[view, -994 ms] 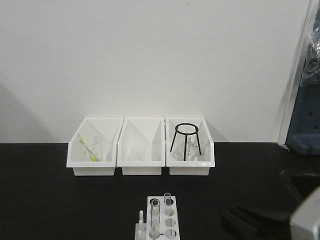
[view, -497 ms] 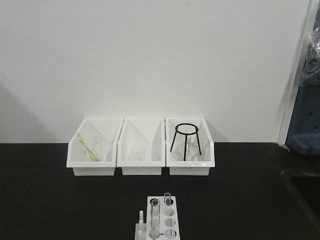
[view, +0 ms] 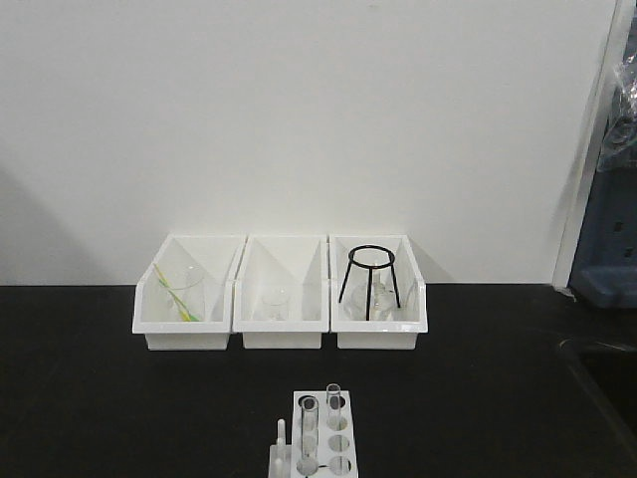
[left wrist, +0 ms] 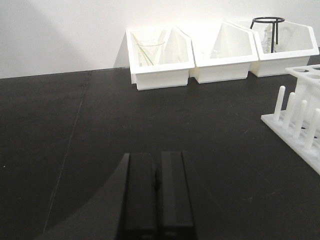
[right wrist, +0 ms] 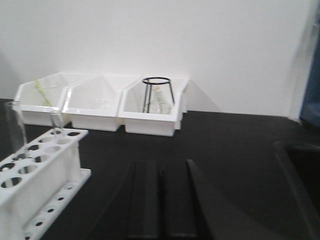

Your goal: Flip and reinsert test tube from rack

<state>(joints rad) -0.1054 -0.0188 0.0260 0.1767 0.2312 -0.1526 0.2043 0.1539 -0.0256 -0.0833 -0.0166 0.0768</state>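
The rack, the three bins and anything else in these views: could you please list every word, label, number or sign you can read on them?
None can be read.
The rack: plain white, no markings visible.
The three bins: plain white, no labels visible.
The blue object at the right edge: no readable text; too blurred to tell.
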